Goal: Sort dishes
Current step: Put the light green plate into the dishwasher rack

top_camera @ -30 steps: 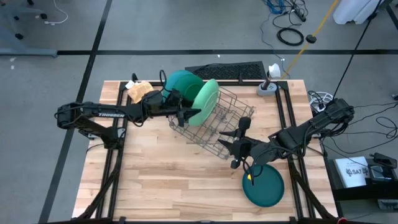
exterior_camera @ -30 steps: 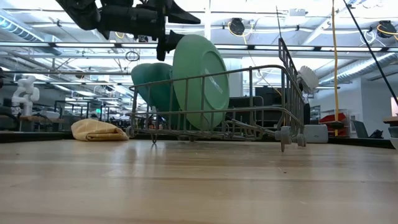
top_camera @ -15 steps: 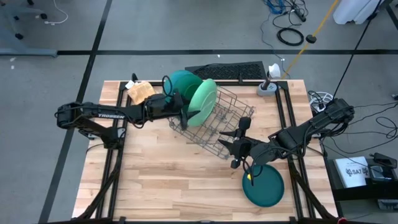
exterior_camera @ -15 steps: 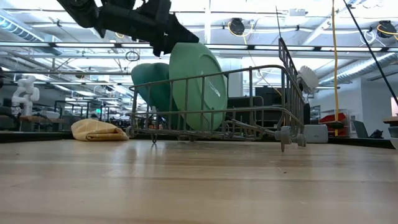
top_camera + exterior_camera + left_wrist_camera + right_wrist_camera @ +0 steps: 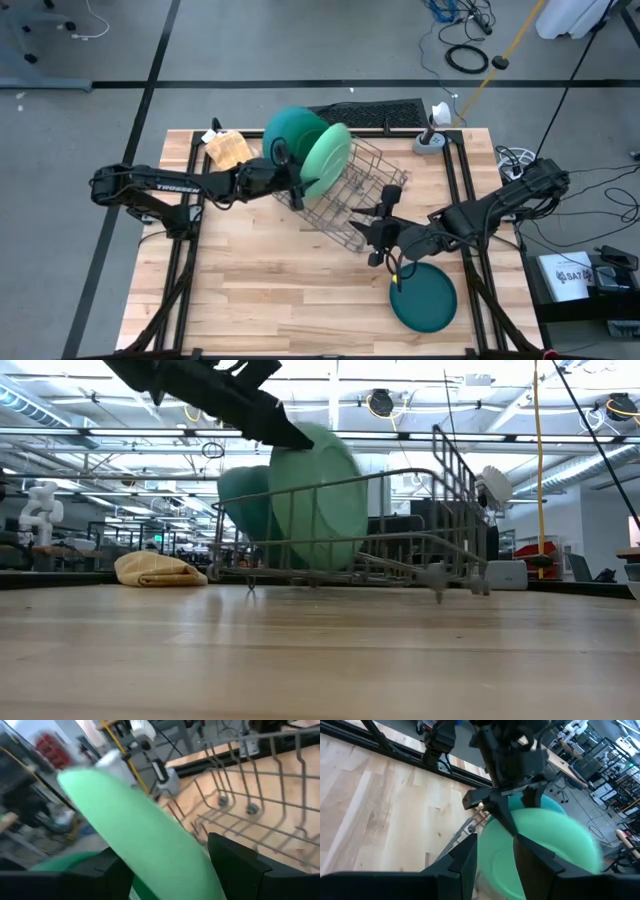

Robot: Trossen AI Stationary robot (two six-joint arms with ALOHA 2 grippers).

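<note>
Pale planks of wood make up the worktop point(image 5: 280, 290), and a grey wire rack point(image 5: 350, 195) of thin bent rods sits tilted on it. Two smooth round plates stand on edge in the rack: a light green plate point(image 5: 328, 160) and, just behind it, a teal plate point(image 5: 290, 130). The left hand point(image 5: 297, 180) straddles the light green plate's rim with wide fingers, not gripping it, though motion blur leaves contact uncertain. Beside the rack's near corner, the right hand point(image 5: 378, 232) hovers, fingers partly apart and holding nothing. A dark green plate point(image 5: 425, 300) lies flat beyond that corner. A tan waffle-textured lump point(image 5: 226, 148) rests left of the rack.
</note>
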